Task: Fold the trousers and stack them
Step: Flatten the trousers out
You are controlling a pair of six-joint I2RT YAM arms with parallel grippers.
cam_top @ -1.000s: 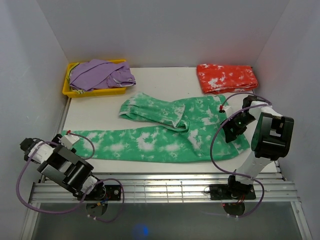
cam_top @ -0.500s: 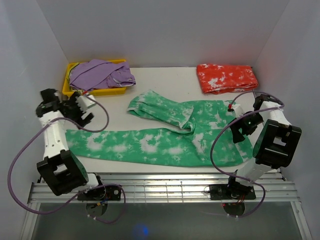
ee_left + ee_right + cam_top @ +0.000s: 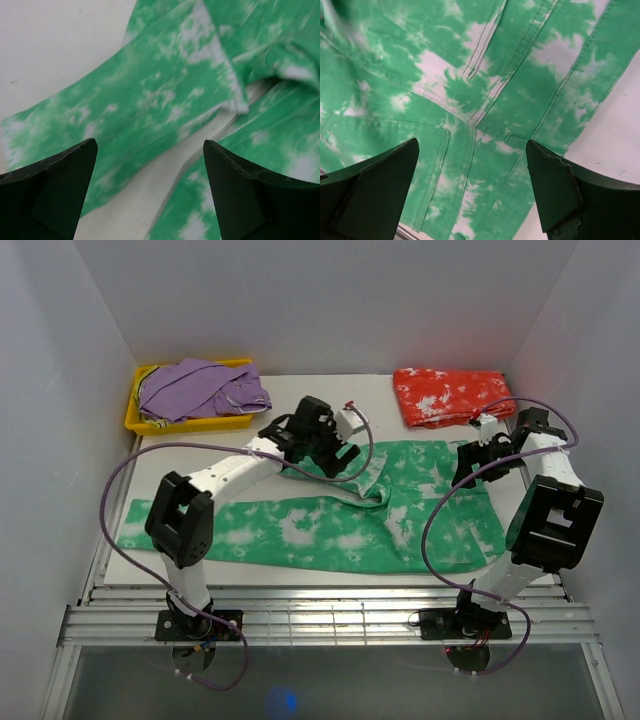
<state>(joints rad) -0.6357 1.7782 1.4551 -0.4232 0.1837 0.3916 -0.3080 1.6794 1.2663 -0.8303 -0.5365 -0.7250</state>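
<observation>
- Trousers: green pair (image 3: pixel 300 530) sprawls mid-table, one leg doubled over; red-orange pair (image 3: pixel 453 396) folded far right, likely the stack's base.
- Left gripper (image 3: pixel 149 145) gapes empty over that leg.
- Right gripper (image 3: pixel 472 142), wide and empty, above the waist end.

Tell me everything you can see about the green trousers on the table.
The green trousers are soft cloth with white tie-dye blotches, stitched seams and a pocket. They lie spread on the white table, one leg stretched left, the other folded back. The left end effector and right end effector hang open above them.
</observation>
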